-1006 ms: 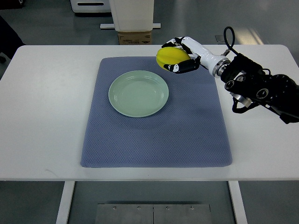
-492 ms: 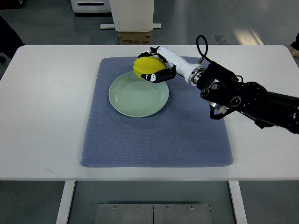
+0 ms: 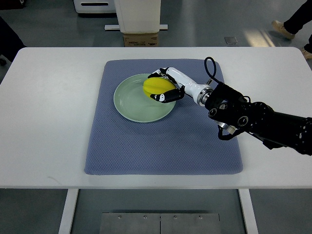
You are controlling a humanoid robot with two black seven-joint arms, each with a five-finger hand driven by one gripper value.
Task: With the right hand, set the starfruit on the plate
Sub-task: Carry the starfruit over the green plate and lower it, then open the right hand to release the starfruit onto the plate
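Starfruit (image 3: pixel 157 85) sits enclosed in the right hand (image 3: pixel 165 86), whose white and black fingers (image 3: pixel 165 96) curl round its near and far sides. The hand is closed on the fruit, with no visible gap between fingers and skin. The grip wraps the fruit's girth, which in my judgement suits a smooth, ridged object that could otherwise roll free.

Directly beneath the hand lies the pale green plate (image 3: pixel 127 100). The fruit is over the plate's right portion, inside the rim; whether it touches the plate or hangs just above cannot be told from this steep view. The bare part of the plate extends to the hand's left. The placement step appears close to complete, with only the release outstanding.

Under the plate, a blue-grey mat (image 3: pixel 161 146) spreads well beyond the hand on all sides, presumably to cushion the dish and stop it sliding on the white desk (image 3: pixel 48 112). The right arm (image 3: pixel 253 119) runs from the hand's wrist toward the picture's right edge, its dark housing low over the mat's right border. The left hand is not seen.

Beyond the hand, past the desk's far edge, stands a cardboard box (image 3: pixel 140 39) with a printed label; the writing is too small to read. No brand or other legible text is found on the plate, mat, fruit or arm.
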